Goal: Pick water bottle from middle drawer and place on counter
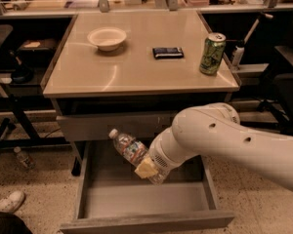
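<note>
Drawer (136,202) stands open below the bottle (128,148), floor bare as far as seen. Hand (149,168) is at the bottle's base end, closed on it w/ a yellow pad against the plastic; the arm comes in from the bottle's right. Bottle is tilted, cap up-left, and looks clear of the drawer floor, so my read: pick done, lift-out in hand, place not yet done. Table (136,74) lies above & beyond the bottle. On it: bowl (106,37) straight beyond the bottle, dark flat item (168,52) beyond-right, can (212,53) further right. Next move prob. calls for raising the bottle past the table's front edge w/o clipping it, then fwd onto the bare top just beyond the bottle, short of the bowl.
</note>
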You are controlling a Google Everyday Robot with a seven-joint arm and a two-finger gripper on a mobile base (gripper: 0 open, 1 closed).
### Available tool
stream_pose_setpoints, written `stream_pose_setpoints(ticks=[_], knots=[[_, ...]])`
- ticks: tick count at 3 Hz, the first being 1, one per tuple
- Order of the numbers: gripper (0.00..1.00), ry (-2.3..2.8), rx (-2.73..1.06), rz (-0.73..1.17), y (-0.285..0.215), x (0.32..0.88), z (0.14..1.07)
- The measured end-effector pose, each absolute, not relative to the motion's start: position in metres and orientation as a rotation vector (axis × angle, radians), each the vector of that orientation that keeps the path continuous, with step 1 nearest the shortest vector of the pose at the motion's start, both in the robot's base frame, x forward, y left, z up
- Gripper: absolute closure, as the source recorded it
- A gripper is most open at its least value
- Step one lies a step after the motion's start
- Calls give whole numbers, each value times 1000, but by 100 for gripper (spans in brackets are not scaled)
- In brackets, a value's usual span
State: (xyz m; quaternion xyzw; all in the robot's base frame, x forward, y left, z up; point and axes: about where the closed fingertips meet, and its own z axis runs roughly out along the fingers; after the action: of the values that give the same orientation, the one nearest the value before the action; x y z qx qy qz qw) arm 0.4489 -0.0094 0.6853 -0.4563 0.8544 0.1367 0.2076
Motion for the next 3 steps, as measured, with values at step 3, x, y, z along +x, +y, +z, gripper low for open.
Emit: stream_pose_setpoints(ticks=[3], knots=[[100, 2247, -1304, 135, 16, 528, 838]])
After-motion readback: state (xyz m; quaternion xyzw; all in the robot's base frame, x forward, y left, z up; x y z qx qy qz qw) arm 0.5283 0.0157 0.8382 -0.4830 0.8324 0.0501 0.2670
